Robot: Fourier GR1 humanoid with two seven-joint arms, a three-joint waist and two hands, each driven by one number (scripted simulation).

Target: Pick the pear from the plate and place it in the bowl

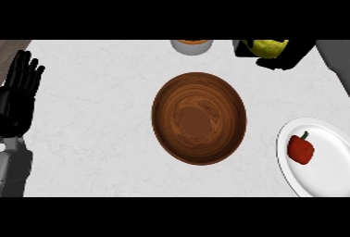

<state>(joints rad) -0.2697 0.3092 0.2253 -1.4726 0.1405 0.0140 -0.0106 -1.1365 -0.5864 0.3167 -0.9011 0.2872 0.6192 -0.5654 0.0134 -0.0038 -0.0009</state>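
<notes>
A yellow-green pear (269,47) shows at the top right, held above the counter with my right hand (280,61) curled round it; the black fingers hide part of it. The brown wooden bowl (199,117) sits in the middle of the counter, down and to the left of the pear, with nothing inside. A white plate (321,185) lies at the right edge and carries a red bell pepper (301,148). My left hand (19,90) rests open at the left edge, fingers up.
A grey cup-like container (191,45) with an orange-brown top stands at the back, cut off by the view's upper edge. My grey right forearm (336,60) comes down the right side. White marble counter (89,139) surrounds the bowl.
</notes>
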